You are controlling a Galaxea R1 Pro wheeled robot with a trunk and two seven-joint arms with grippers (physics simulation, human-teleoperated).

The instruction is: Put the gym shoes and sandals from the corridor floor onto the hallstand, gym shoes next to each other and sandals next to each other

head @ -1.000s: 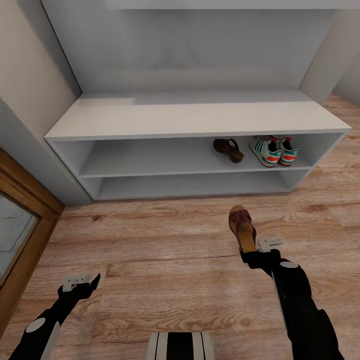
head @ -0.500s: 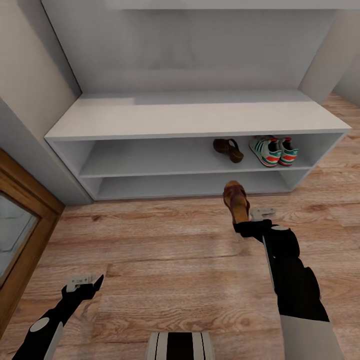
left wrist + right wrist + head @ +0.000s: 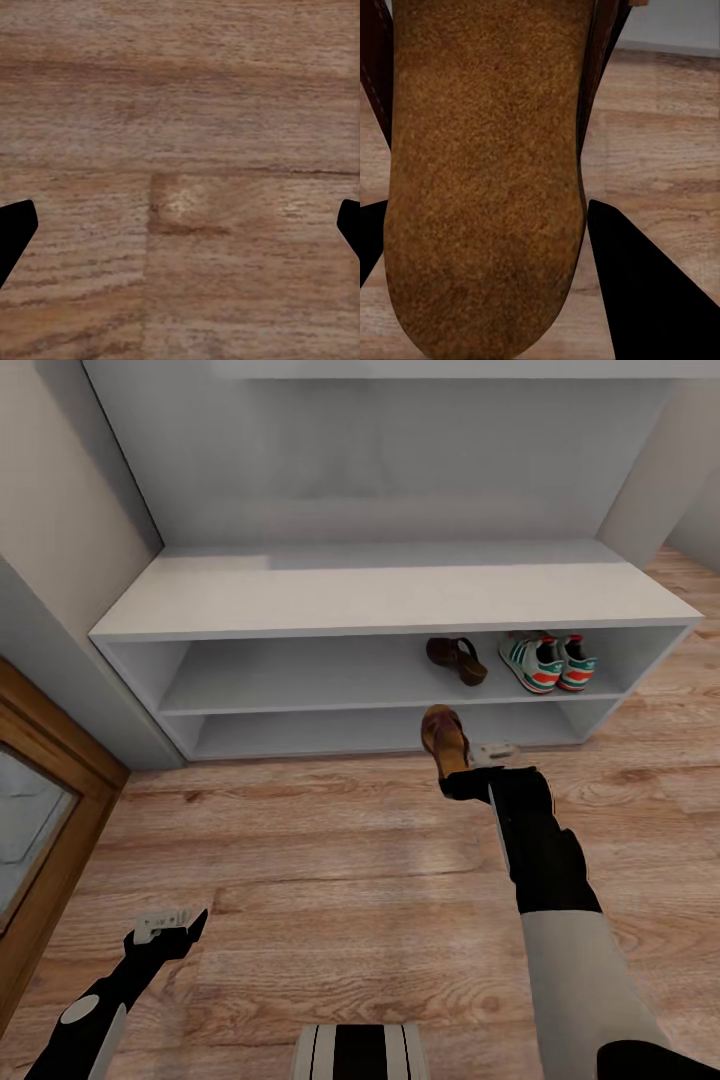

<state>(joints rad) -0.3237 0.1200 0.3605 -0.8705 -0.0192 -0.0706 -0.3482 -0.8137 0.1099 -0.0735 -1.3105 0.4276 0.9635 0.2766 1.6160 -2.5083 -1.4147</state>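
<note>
Wood-plank corridor floor (image 3: 300,840) runs up to the hallstand (image 3: 390,595), where 1 sandal (image 3: 457,659) and 2 gym shoes (image 3: 547,662) sit on the upper shelf. The right gripper (image 3: 462,772), clamped on the other sandal (image 3: 444,738), should lift it over the shelf lip and set it just beside its mate; the left gripper (image 3: 165,927) hangs apart, idle.

A home corridor is indicated by a grey-white hallstand (image 3: 390,595) set against the wall, shoes stored on its shelf, wood-plank flooring (image 3: 320,880), and a wooden door frame (image 3: 45,760).
</note>
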